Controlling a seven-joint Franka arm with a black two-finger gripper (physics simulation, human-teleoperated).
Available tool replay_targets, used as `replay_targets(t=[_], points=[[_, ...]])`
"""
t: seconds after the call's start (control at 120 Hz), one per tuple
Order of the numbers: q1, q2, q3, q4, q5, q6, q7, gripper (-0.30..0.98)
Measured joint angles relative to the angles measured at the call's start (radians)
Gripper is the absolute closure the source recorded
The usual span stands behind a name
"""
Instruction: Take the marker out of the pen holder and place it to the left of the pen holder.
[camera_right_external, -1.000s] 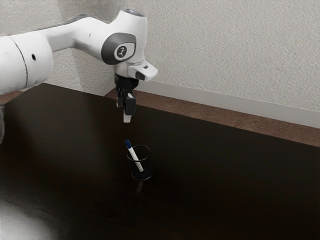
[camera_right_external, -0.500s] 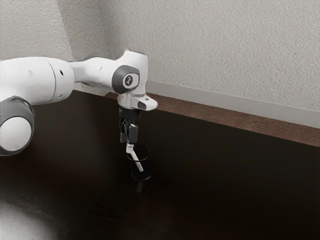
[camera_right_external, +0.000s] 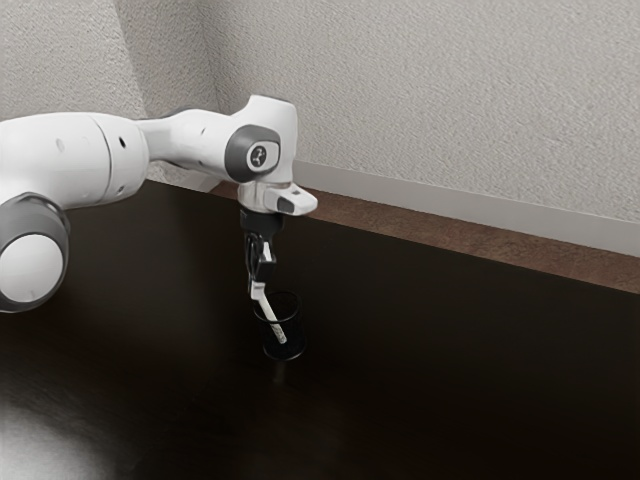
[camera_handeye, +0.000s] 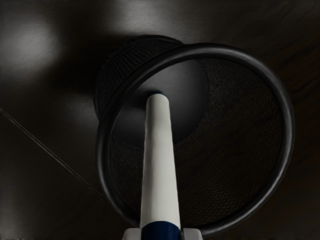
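Over the round black mesh cup, the black two-finger gripper is aptly pinching the slim white marker, probably light and stiff, by its blue cap.

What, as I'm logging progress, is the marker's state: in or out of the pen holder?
In: the marker leans inside the pen holder, its lower end down at the holder's base.

Off-white marker with navy-blue cap, black mesh-patterned pen holder
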Motion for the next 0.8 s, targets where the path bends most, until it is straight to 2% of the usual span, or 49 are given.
replay_targets(t=[0.233, 0.533, 0.675, 0.8], points=[[-0.001, -0.066, -0.001, -0.013, 0.011, 0.004, -0.005, 0.76], [0.019, -0.26, 0.007, -0.078, 0.019, -0.032, -0.012, 0.78], [0.111, -0.259, 0.009, -0.088, 0.021, -0.051, -0.011, 0.79], [0.162, -0.183, 0.006, -0.09, 0.019, -0.058, -0.009, 0.79]])
